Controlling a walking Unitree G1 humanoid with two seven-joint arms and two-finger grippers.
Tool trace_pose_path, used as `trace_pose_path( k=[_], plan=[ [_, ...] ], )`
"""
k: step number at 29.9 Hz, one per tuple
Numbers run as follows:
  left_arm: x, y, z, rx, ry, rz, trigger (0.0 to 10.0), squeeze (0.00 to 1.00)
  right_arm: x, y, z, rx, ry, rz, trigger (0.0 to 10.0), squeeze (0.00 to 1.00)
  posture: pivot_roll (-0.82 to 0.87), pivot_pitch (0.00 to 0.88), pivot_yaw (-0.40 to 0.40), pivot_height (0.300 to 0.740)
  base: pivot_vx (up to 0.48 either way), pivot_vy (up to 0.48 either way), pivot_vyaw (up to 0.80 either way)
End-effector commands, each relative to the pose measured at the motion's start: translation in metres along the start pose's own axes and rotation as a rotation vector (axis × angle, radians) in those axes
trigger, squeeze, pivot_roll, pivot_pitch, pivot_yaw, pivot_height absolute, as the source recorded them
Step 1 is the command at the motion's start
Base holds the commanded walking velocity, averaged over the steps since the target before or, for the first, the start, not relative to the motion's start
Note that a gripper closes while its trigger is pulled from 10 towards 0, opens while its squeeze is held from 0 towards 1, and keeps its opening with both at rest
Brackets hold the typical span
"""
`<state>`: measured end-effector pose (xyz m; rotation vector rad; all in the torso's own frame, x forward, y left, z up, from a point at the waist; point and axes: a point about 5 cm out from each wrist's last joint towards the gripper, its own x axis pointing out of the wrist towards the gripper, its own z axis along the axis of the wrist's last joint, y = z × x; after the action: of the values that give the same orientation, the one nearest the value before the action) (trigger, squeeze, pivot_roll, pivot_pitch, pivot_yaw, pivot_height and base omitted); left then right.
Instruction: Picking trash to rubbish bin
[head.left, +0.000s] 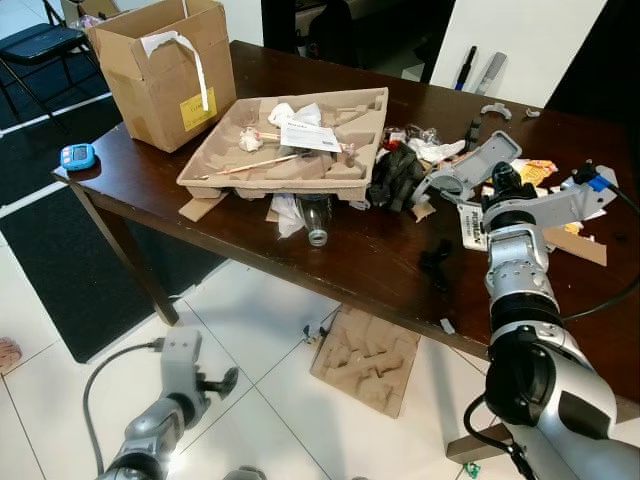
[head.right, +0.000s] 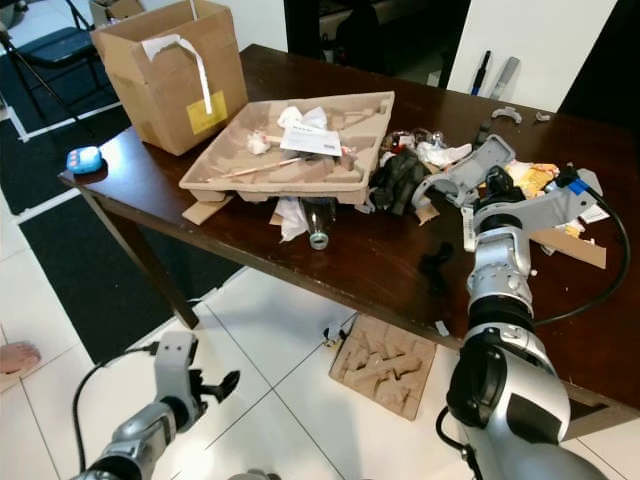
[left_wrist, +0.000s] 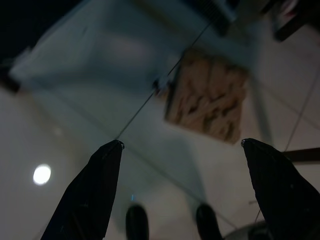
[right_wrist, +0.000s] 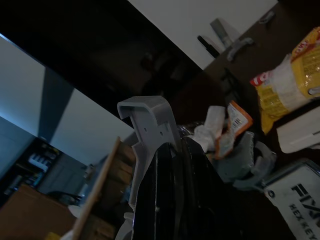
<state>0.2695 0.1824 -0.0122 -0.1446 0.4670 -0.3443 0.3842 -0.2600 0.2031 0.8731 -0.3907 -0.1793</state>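
Observation:
Trash litters the dark wooden table: a moulded pulp tray holding crumpled paper and a stick, a clear bottle under its edge, a black clump, wrappers and a yellow snack packet. My right gripper reaches over the table's right part, shut on a grey plastic piece above the wrappers. My left gripper hangs well above the floor beside the table, open and holding nothing. An open cardboard box stands on the table's far left corner.
A blue timer lies at the table's left corner. A pulp cardboard piece rests on the white tiled floor under the table's front edge. A black mat covers the floor on the left, with a folding chair behind.

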Motion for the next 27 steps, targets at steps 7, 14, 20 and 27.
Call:
trace_pose_path(
  k=[7,14,20,27],
  plan=[
    [0.008,-0.012,0.021,0.037,-0.084,-0.134,10.0,0.0,0.004,0.004,0.028,0.153,-0.079,0.171,0.0,0.0,0.14,0.106,-0.002,0.74,0.0,0.0,0.0],
    [0.014,-0.022,0.043,0.081,-0.161,-0.233,10.0,0.0,-0.003,0.006,0.059,0.231,-0.162,0.39,0.0,0.0,0.14,0.104,-0.003,0.74,0.0,0.0,0.0],
    [0.022,-0.045,0.063,0.143,-0.234,-0.354,10.0,0.0,-0.003,-0.014,0.072,0.126,-0.2,0.251,0.8,0.0,0.14,0.103,-0.003,0.74,0.0,0.0,0.0],
    [0.026,-0.074,0.09,0.201,-0.33,-0.48,10.0,0.0,-0.001,-0.013,0.064,0.019,-0.106,0.19,10.0,0.0,0.12,0.101,0.004,0.74,0.0,0.0,-0.28]
  ],
)
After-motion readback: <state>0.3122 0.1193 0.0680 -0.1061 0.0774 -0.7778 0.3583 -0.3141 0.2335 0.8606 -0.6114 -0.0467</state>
